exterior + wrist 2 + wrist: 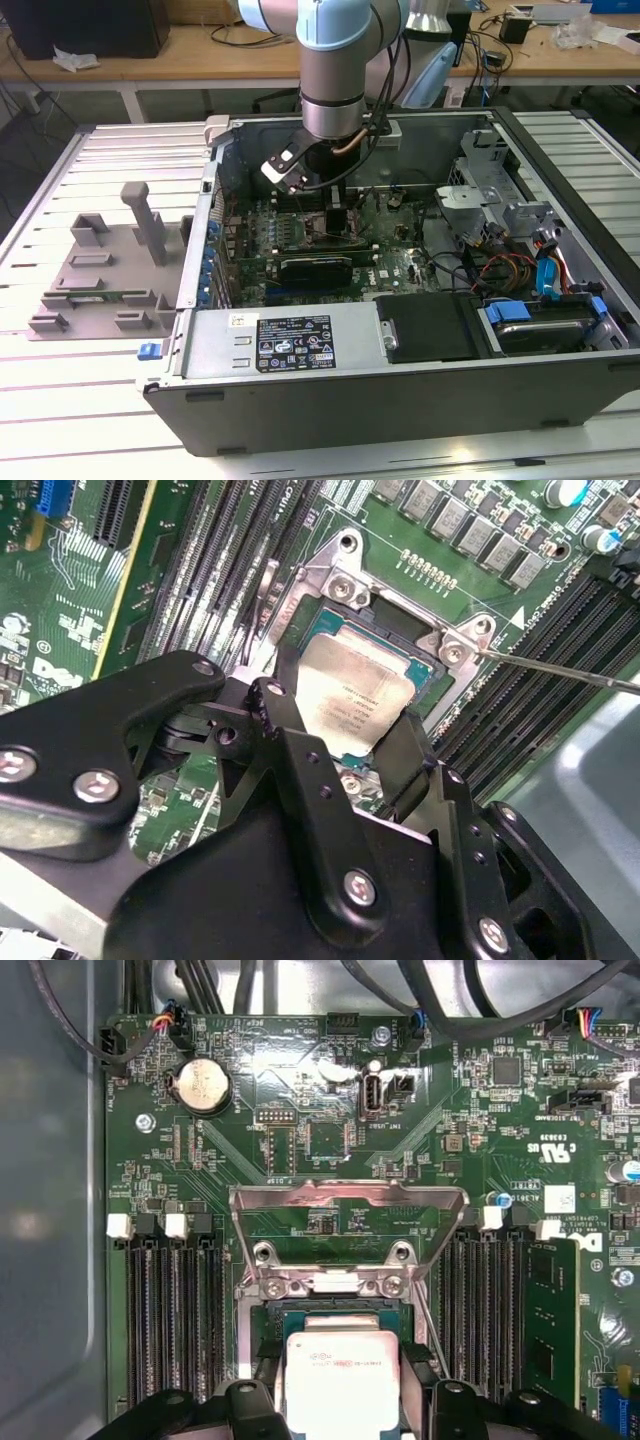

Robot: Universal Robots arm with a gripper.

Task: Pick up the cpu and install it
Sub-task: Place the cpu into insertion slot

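Observation:
The cpu (352, 692), a flat silver square with a pale rim, sits between my black fingers (283, 725) just over the open socket (400, 630) on the green motherboard. The gripper (340, 718) is shut on the cpu, one finger against each of two opposite edges. In the first wrist view the cpu (343, 1378) hangs over the socket opening, with the gripper (345, 1405) around it and the metal load plate (345, 1205) folded open beyond. In the exterior view the gripper (337, 215) reaches down inside the computer case (300, 400).
Memory slots (175, 1320) flank the socket on both sides. A thin socket lever (560, 670) sticks out beside it. A long black expansion card (315, 268) lies nearer the case front. Drive cages and cables (510, 250) fill the exterior view's right. A grey fixture tray (100, 270) lies outside.

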